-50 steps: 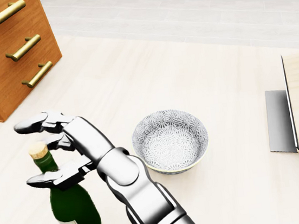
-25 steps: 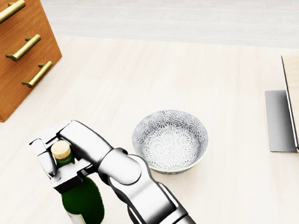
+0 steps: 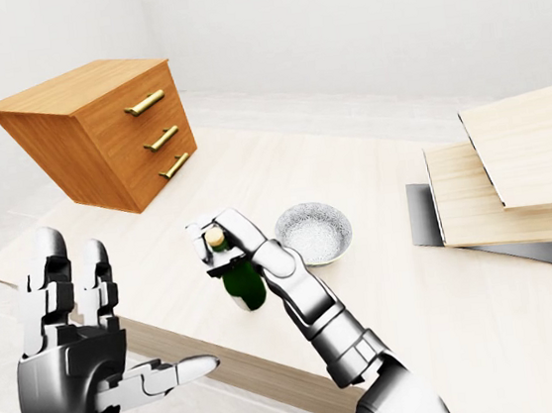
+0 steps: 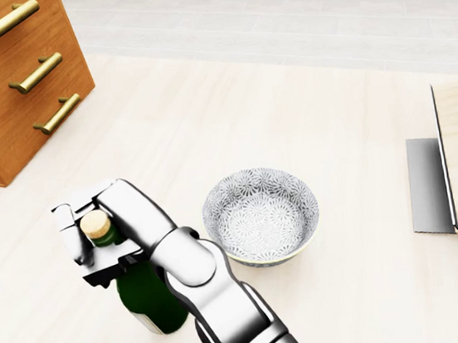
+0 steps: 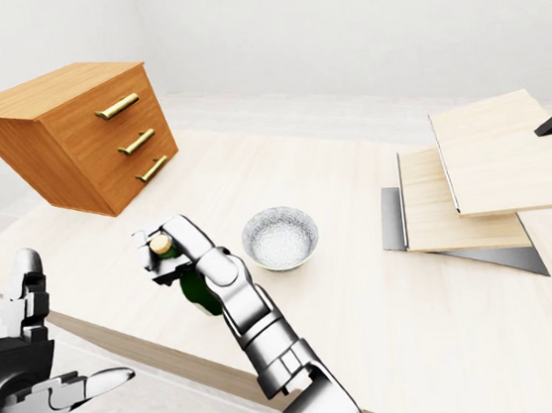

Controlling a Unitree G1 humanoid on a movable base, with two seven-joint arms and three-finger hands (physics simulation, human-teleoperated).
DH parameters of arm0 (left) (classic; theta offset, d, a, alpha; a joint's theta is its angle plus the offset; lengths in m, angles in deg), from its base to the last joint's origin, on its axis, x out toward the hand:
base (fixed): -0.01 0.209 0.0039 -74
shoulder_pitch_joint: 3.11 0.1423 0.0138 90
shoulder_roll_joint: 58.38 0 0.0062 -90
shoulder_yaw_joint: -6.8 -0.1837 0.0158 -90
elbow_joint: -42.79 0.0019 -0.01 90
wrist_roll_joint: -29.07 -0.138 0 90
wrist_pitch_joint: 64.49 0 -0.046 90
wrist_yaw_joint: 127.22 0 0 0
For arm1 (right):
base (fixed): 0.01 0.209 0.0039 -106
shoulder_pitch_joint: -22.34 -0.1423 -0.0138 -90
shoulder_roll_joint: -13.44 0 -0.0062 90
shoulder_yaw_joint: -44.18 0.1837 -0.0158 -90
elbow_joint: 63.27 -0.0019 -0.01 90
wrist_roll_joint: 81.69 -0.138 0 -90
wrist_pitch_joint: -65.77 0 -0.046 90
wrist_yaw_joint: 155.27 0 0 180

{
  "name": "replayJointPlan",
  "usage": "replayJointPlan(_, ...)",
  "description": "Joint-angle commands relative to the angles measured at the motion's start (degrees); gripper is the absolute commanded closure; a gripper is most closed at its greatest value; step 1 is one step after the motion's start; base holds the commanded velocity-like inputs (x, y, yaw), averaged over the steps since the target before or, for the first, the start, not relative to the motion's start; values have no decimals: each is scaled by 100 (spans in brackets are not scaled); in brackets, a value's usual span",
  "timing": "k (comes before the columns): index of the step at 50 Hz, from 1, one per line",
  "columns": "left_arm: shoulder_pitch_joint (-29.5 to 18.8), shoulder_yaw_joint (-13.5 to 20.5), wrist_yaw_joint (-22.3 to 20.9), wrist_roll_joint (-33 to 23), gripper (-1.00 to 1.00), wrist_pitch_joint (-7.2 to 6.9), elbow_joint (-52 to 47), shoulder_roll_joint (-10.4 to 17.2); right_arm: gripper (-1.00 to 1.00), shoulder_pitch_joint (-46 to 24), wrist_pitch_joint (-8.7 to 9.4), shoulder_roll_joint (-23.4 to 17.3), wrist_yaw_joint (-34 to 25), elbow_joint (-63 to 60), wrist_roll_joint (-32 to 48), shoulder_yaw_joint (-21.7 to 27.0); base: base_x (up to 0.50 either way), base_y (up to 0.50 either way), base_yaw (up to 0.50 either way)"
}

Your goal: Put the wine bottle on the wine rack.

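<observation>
A dark green wine bottle [image 4: 149, 303] with a cork stands on the pale wooden table [image 4: 230, 113], left of a bowl. My right hand [image 4: 88, 239] is shut round the bottle's neck just under the cork, and the bottle leans a little. My left hand [image 3: 74, 359] is open and empty at the bottom left of the left-eye view, off the table's near edge. A stepped stack of pale wooden boards on a dark base [image 3: 512, 175] lies at the right of the table. I cannot tell whether it is the wine rack.
A patterned grey bowl [image 4: 259, 215] sits just right of the bottle. A brown chest of drawers with brass handles [image 4: 1, 82] stands tilted at the table's upper left. The table's near edge [image 3: 225, 367] runs below the bottle.
My right hand's fingers, open about the bottle's neck a second ago, have closed round it. The bottle has shifted right towards the bowl. The camera has not moved.
</observation>
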Motion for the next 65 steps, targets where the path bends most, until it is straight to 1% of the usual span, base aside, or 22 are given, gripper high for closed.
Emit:
replayJointPlan(1, 16, -27, 1, 7, -100, 0, 104, 28, 100, 113, 0, 1, 231, -563, -177, -74, 0, 0, 0)
replayJointPlan(6, -10, -1, 19, 30, -100, 0, 136, 47, 100, 179, 0, 1, 223, -1091, -188, -101, 0, 0, 0)
replayJointPlan(19, -13, -4, 48, 41, -100, 0, 92, 65, 100, 145, 0, 1, 288, -1767, -410, -56, 0, 0, 0)
replayJointPlan(24, -13, -22, 35, 21, -100, 0, 148, 58, 100, 66, 0, 1, 343, -2114, -468, 16, 0, 0, 0)
replayJointPlan(27, 30, -49, 48, 23, -100, 0, 72, 46, 100, -38, 0, 1, 402, -2220, -519, 142, 0, 0, 0)
replayJointPlan(36, 41, 25, 39, 78, -100, 0, -11, 44, 100, -300, 0, -347, 607, -2649, -780, 454, 0, 0, 0)
replayJointPlan(41, -2, -8, 47, 31, -100, 0, 34, 35, 100, -385, 0, -551, 707, -2972, -889, 510, 0, 0, 0)
replayJointPlan(49, 29, 32, 19, 65, -100, 0, 40, 31, 100, -557, 0, -897, 912, -3237, -1162, 801, 0, 0, 0)
replayJointPlan(53, 34, -35, 30, 9, -100, 0, 35, 11, 100, -586, 0, -1055, 1005, -3489, -1297, 877, 0, 0, 0)
replayJointPlan(60, 21, -55, 24, 3, -100, 0, 163, 33, 100, -710, 0, -1330, 1169, -3719, -1553, 1059, 0, 0, 0)
replayJointPlan(62, -4, -67, 32, -12, -100, 0, 210, 43, 100, -810, 0, -1465, 1185, -3688, -1660, 1212, 0, 0, 0)
replayJointPlan(65, -17, -70, 33, -10, -100, 0, 274, 55, 100, -843, 0, -1530, 1236, -3784, -1846, 1300, 0, 0, 0)
